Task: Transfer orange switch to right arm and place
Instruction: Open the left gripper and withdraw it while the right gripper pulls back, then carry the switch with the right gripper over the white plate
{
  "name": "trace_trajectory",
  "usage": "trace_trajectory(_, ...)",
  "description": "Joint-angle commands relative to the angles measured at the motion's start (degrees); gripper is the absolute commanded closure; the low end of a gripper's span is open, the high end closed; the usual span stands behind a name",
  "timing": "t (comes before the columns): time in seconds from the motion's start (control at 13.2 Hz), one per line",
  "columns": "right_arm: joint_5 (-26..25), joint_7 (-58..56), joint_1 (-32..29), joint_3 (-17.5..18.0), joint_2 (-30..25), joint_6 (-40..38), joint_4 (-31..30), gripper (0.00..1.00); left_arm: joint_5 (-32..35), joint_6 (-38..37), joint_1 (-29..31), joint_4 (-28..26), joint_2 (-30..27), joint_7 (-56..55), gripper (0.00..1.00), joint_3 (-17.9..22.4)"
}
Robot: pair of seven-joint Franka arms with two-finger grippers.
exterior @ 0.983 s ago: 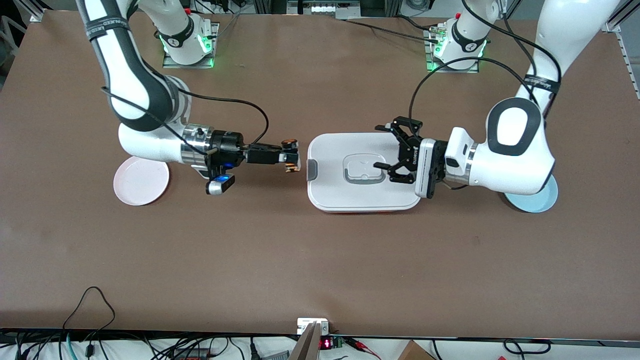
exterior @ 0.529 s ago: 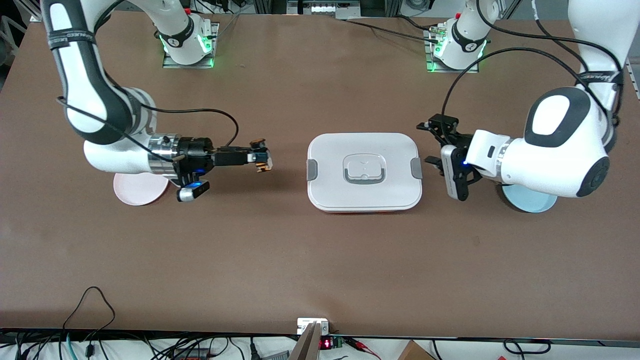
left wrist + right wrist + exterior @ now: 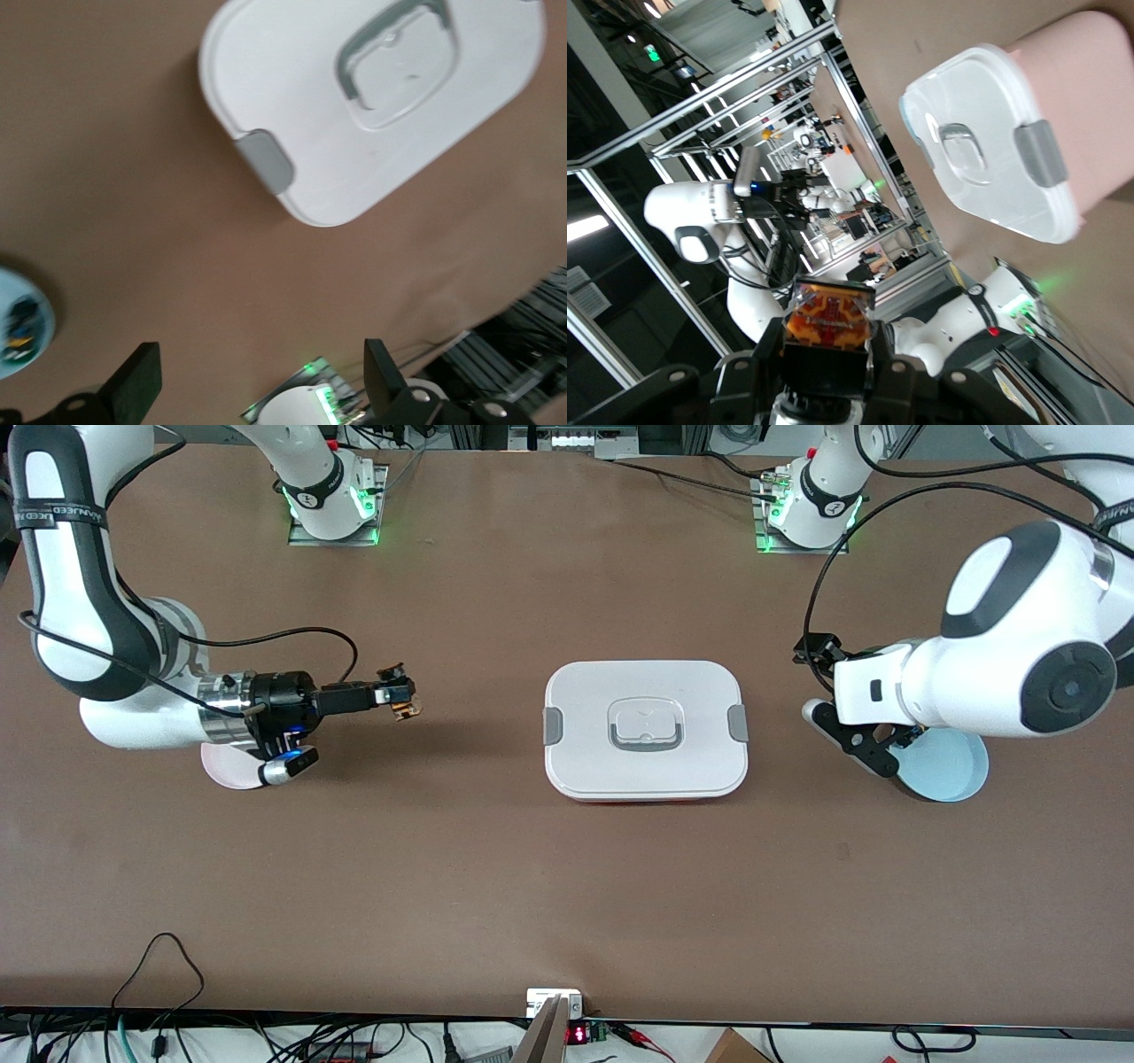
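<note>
The right gripper [image 3: 400, 691] is pinching the one orange switch [image 3: 406, 707] at nine o'clock from the single lidded container [image 3: 645, 731]; the left gripper [image 3: 257, 390] is hanging spread beside one blue plate [image 3: 961, 775].

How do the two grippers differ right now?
The right gripper is shut on the orange switch above bare table, between the pink plate and the white lidded box; the left gripper is open and holds nothing. The right gripper is narrow, while the left gripper's fingers are spread wide. The left gripper is above the blue plate. Both are black.
</note>
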Motion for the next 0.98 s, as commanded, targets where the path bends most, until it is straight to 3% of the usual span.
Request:
trace_trajectory(0.0,-7.0,-0.69,-3.01,0.65,-0.92,-3.06,0.92,1.0,9.57,-3.15,-3.34,3.75,-0.14,-3.89,0.0,0.23)
trace_trajectory(0.23,-16.66,-0.69,-5.38,0.56,-1.71,-5.18,2.94,1.0,12.59,-4.57,-3.87,8.14,-1.54,-7.57,0.0,2.07)
trace_trajectory(0.38,-21.6,-0.69,-6.44,0.56,-2.76,-6.41,3.39,1.0,9.79,-1.95,-4.31,6.67,-5.22,-13.53,0.0,7.93)
trace_trajectory(0.61,-28.09,-0.61,-7.15,0.47,-4.26,-6.68,4.26,1.0,-1.0,19.78,-6.23,-16.29,-22.15,-19.46,0.0,20.31)
trace_trajectory(0.68,-31.08,-0.34,-7.15,0.47,-4.53,-6.68,5.05,1.0,-1.82,24.39,-8.16,-20.98,-25.16,-17.98,0.0,23.66)
trace_trajectory(0.91,-38.47,-0.17,-7.24,0.3,-6.36,-6.68,6.02,1.0,-1.83,24.35,-11.25,-22.08,-25.45,-9.35,0.0,28.61)
